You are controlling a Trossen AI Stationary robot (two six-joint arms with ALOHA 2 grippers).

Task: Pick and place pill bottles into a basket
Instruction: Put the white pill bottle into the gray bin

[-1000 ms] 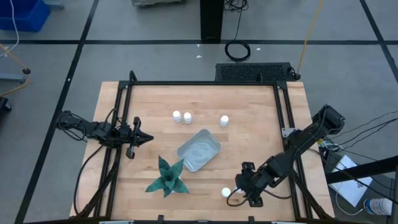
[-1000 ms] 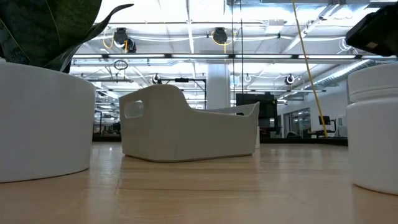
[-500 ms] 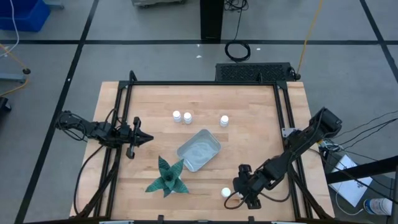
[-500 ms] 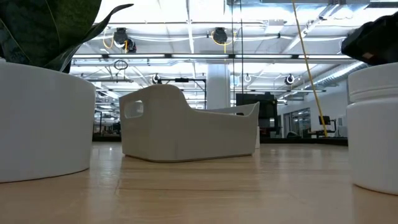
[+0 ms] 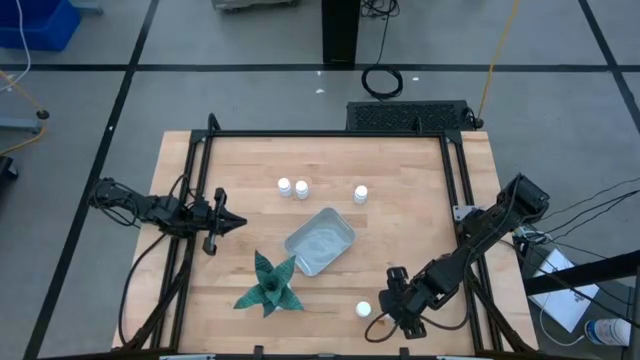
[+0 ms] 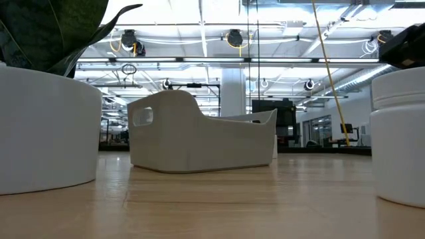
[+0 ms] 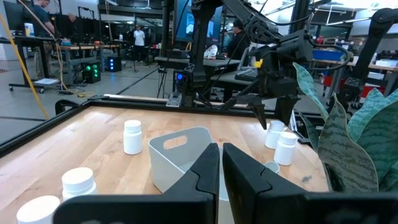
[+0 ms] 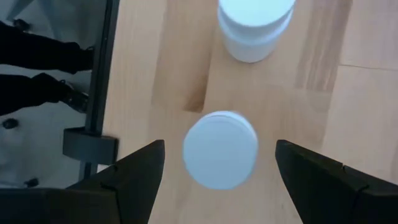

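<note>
Three white pill bottles [image 5: 284,186] [image 5: 301,188] [image 5: 360,194] stand upright at the far middle of the table. Another bottle [image 5: 363,310] stands near the front edge, and the right wrist view shows two there: one [image 8: 221,149] seen cap-on, one [image 8: 254,25] beyond it. The pale tray-like basket [image 5: 320,240] lies at the table's middle and holds no bottle. My right gripper [image 5: 385,314] points down above the near bottles, open, with its fingers [image 8: 134,177] on either side of the white cap without touching it. My left gripper [image 5: 240,222] waits shut at the left.
A green spiky plant [image 5: 268,285] in a white pot [image 6: 46,126] stands near the front, left of the basket. The black frame rails [image 5: 455,180] run along the table's sides. Bare wood lies between the basket and the near bottles.
My right gripper has shifted a little toward the table's near edge, staying above the bottles at the front. Nothing else has moved.
</note>
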